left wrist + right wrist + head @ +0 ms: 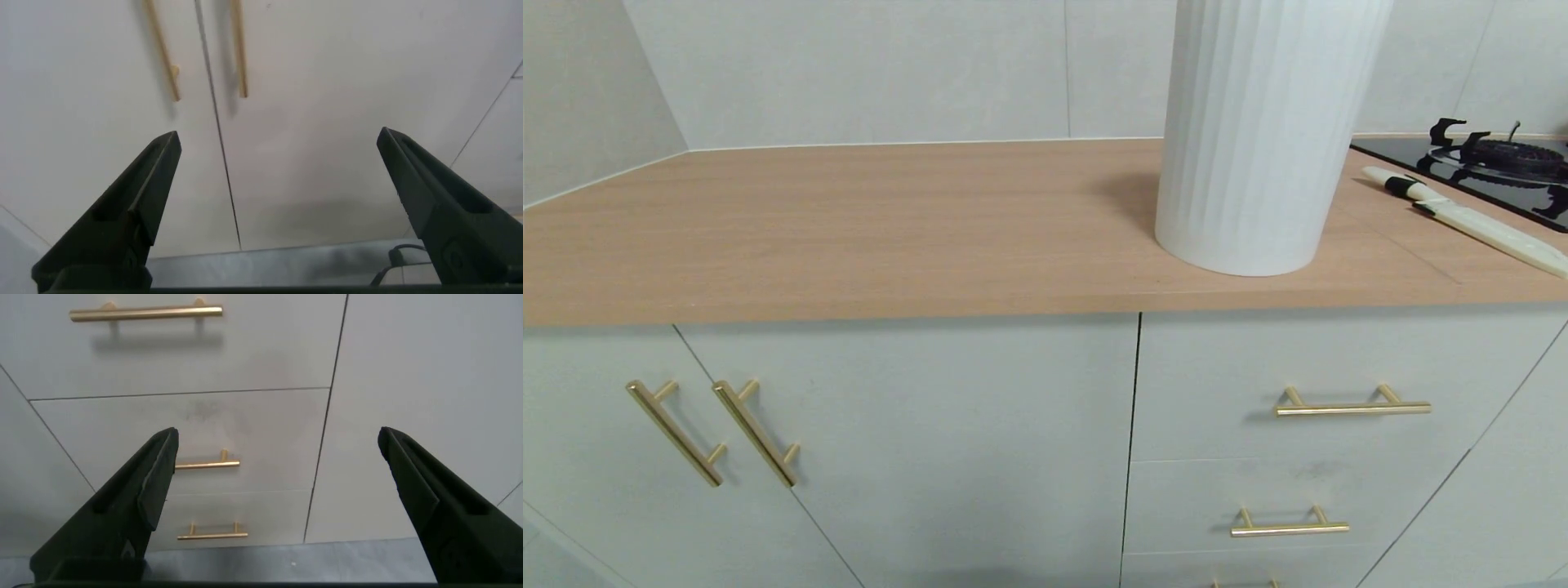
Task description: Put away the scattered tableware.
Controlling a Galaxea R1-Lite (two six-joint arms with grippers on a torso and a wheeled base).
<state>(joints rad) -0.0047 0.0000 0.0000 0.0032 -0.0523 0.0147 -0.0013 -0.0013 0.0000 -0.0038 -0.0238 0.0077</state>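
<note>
pale wood-grain countertop (890,237) runs under grey wall tiles, above smooth grey cabinets. near its right end lies a slim cream knife (1470,220) with black bands near the handle. its long axis is diagonal, with the handle end at the far left beside the glossy black hob (1421,159) and the tapered end toward the near right. it lies just right of a tall ribbed white container (1258,139). the left gripper (278,212) is spread wide before cupboard doors (327,122) with brass handles (172,57). the right gripper (278,506), equally wide, faces drawer fronts (188,425) with brass bar pulls (145,312).
</note>
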